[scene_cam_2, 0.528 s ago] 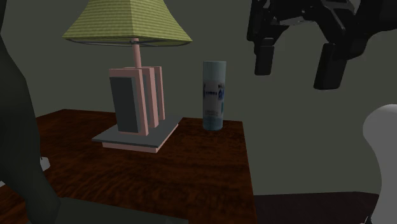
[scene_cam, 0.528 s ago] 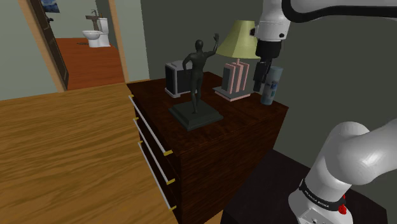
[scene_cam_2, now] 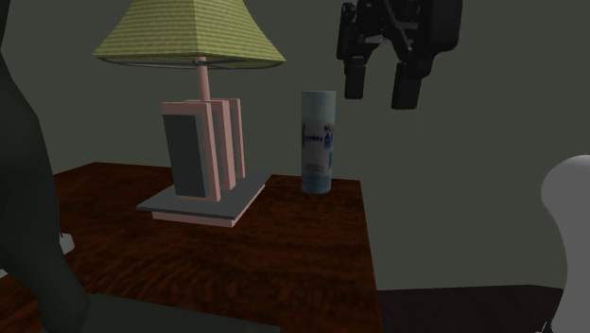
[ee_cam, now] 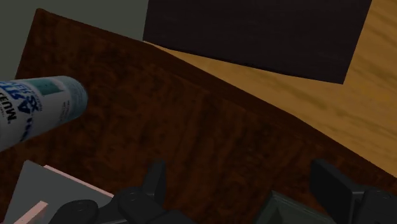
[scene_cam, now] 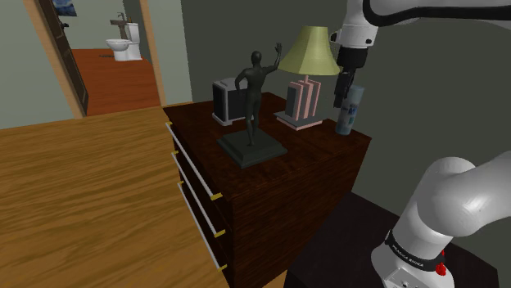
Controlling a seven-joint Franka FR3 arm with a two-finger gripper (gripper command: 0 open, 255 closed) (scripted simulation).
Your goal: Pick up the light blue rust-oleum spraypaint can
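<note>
I see the pale blue spray can (scene_cam_2: 319, 142) standing upright, white label with blue lettering I can't read, untouched by either finger, lower than my gripper (scene_cam_2: 380, 90) and toward the second exterior view's left of it

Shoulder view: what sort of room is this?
Likely a bedroom in a house: a dark dresser carrying a lamp and statue, with a toilet in the next room.

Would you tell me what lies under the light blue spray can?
The light blue spray can stands upright on the dark wooden dresser top, near its back corner. Its base hides the wood directly beneath.
</note>
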